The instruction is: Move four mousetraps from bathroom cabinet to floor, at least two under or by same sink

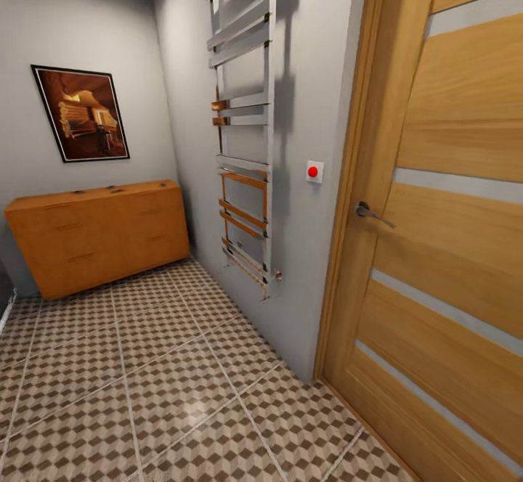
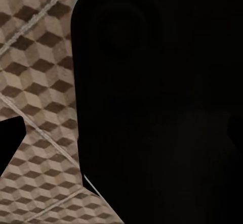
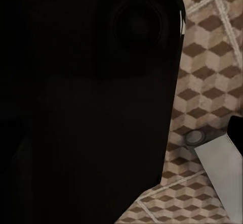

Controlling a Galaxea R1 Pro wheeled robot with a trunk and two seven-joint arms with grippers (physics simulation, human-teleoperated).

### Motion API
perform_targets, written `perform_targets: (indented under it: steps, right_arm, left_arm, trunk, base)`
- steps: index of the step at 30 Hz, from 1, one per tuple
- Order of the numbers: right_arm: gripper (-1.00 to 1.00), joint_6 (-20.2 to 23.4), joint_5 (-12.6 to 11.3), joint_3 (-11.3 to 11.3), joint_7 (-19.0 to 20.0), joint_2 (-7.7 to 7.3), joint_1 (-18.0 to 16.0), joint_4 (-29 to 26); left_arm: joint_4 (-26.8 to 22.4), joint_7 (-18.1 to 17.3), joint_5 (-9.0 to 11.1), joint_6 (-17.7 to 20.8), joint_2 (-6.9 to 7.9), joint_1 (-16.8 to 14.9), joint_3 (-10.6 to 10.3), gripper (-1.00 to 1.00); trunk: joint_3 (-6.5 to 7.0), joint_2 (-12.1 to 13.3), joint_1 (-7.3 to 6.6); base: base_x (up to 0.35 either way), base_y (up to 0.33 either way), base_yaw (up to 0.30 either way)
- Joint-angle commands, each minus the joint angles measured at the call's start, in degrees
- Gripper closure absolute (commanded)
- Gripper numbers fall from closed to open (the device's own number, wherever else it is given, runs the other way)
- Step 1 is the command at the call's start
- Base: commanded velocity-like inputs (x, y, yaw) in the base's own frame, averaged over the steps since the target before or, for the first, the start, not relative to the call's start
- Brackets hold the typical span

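Where the head view looks into the narrow room, the cabinet stands against the far grey wall at the left, low and wide, with an orange-brown flat top and drawer fronts with bar handles. A few tiny dark specks sit on its top near the back edge; they are too small to say whether they are the mousetraps. A framed picture hangs on the wall above the cabinet. The bathroom floor spreads from the cabinet's foot toward the camera, its square tiles printed with brown, beige and white cubes and split by thin grey grout lines. On the right-hand wall a chrome towel rail climbs from near the floor to the top of the frame, and beside it sits a small white switch plate with a red button. Further right a wooden door with pale horizontal strips and a metal lever handle fills the edge of the view.

From the left wrist camera, a large black body blocks most of the frame, with cube-patterned floor beside it; whether the left gripper is parted or closed cannot be told.

From the right wrist camera, a similar black mass covers most of the frame, with patterned floor beyond it and a pale grey part of the robot at one edge; the right gripper's state cannot be told either.
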Motion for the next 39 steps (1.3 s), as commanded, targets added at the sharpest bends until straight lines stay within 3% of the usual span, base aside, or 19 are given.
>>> perform_targets:
  steps: [1, 39]
  right_arm:
    - [-1.0, -0.08, 0.35, -0.01, -0.03, 0.0, 0.01, -0.03]
    - [-1.0, -0.43, 0.43, 0.02, -0.02, 0.0, 0.01, -0.03]
  left_arm:
    - [-0.19, -0.01, 0.03, -0.1, -0.03, 0.03, -0.03, -1.0]
    - [-0.62, -0.28, 0.39, -0.27, -0.43, 0.03, 0.69, -1.0]
  trunk:
    - [-0.04, -0.02, 0.0]
    - [-0.04, -0.02, 0.0]
  base:
    - [0.0, 0.0, 0.271]
    - [0.0, 0.0, 0.271]
